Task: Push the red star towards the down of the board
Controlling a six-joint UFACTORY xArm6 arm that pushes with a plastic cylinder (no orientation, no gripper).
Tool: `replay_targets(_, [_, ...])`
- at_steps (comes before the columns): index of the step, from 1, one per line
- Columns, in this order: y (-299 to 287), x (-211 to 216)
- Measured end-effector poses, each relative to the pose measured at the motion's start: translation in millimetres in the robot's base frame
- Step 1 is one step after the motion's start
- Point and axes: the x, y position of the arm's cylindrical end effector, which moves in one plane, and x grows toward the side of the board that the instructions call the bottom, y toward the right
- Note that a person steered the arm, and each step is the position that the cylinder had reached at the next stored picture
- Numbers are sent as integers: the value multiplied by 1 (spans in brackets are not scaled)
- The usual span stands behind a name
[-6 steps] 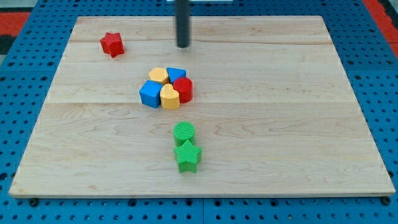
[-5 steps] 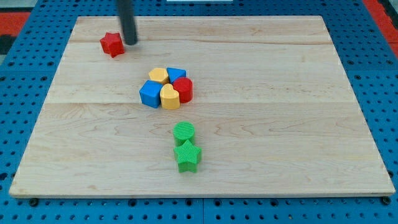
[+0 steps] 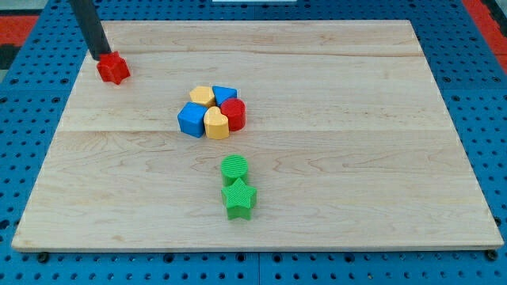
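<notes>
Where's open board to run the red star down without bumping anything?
The strip down the view's left, below the red star and left of the blue block, is bare. The view's right half is bare too. The middle is crowded, down to the green star. My tip touches the red star's top-left.

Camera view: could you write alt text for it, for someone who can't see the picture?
My tip touches the top edge of a red star near the top-left corner of a wooden board. Mid-board sits a tight cluster of two yellow, two blue and one red block; below it, a green round block touches a green star.
</notes>
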Motion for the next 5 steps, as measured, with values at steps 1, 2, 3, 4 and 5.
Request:
replay_targets(1, [47,18])
replay_targets(2, [87,18])
replay_targets(3, [75,40])
replay_targets(4, [20,55])
replay_targets(5, [13,62])
